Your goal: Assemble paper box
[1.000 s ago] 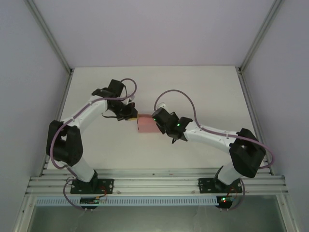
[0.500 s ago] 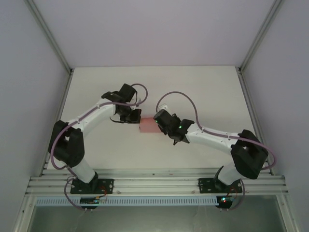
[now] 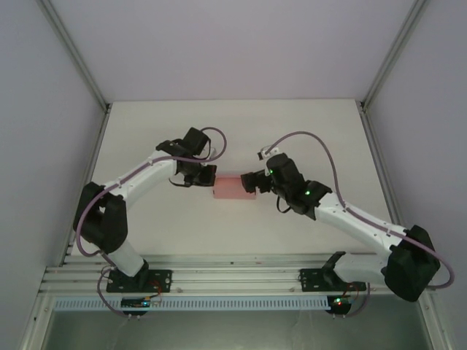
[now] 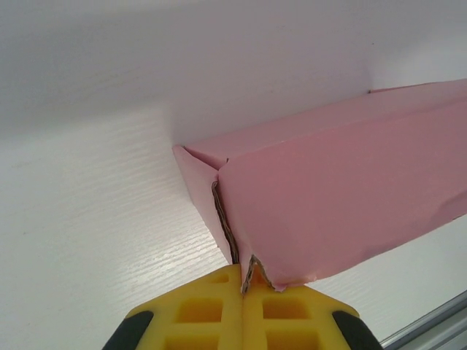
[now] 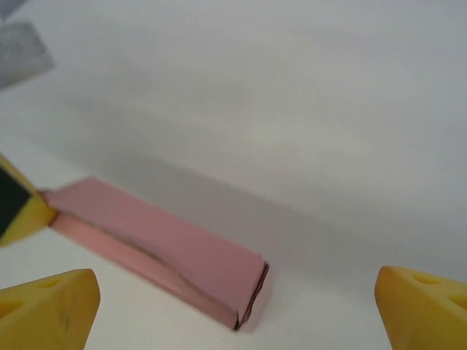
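Right fingers [image 5: 51,306] backed off paper box [image 3: 233,187] (spread wide), left fingers [image 4: 211,315] pinching corner

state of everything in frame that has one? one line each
paper box: folded up into a shallow box, held up off the table, side seam gaping a little
left gripper: jaws shut on a corner of the box's left end
right gripper: jaws wide open at the box's right end, not gripping it

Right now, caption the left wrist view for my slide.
Left end effector, shut, pinches a corner of the pink paper box.
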Controlling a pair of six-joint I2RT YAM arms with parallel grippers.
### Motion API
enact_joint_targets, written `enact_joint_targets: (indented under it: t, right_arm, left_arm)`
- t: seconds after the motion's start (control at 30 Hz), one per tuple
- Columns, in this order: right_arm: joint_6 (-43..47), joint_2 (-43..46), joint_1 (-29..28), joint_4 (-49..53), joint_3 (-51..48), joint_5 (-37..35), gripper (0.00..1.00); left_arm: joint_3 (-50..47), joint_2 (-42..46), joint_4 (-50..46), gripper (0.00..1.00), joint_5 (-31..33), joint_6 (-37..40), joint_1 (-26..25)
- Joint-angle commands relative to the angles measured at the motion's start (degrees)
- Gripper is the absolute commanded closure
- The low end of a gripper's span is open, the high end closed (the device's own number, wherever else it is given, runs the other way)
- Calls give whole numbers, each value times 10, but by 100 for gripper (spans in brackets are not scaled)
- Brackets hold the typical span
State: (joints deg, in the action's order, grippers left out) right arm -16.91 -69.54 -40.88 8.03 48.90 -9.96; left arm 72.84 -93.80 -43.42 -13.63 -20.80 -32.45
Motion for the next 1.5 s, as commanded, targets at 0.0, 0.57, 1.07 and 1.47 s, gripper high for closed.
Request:
enact_joint_targets:
  t: [0.0,0.57,1.07,1.47]
  right_arm:
    - [-37,-42,25,-11,13,51,6]
    - [-147,-128,49,-9,-51,68,45]
    - [-151,-139,50,-28,-71,74,47]
    - [-86,-162,73,-192,-174,174,55]
  left_arm:
    - [-24,-14,-29,100,21,10,-10]
    - [-27,111,-4,45,-14,-10,-4]
    - [-115,10,237,47,-214,-101,85]
    - [-278,-13,412,100,-255,-133,95]
